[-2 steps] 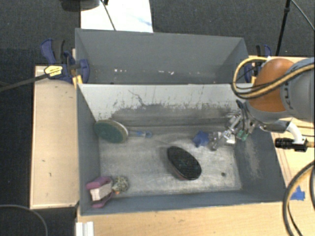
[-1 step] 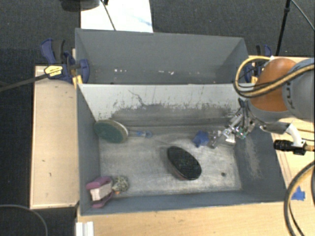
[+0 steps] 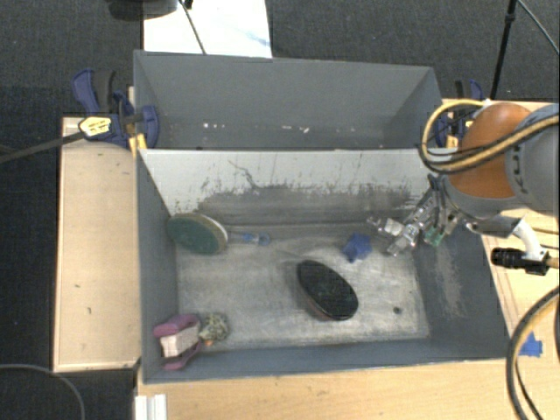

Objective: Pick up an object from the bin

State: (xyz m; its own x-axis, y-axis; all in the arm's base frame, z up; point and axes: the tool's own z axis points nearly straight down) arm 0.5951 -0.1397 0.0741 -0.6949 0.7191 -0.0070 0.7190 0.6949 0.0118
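The robot's gripper hangs low by the right wall of the grey bin; whether it is released or clenched cannot be told. Just beside it, to its left, lies one small blue piece. Four other things sit apart on the floor: one black oval pad, one green disc, one pink-purple object and one speckled lump.

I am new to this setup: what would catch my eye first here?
A black oval lies in the middle of the bin, the darkest thing there. The pincer hangs at the right, beside a small blue piece; a green disc lies at the back left.
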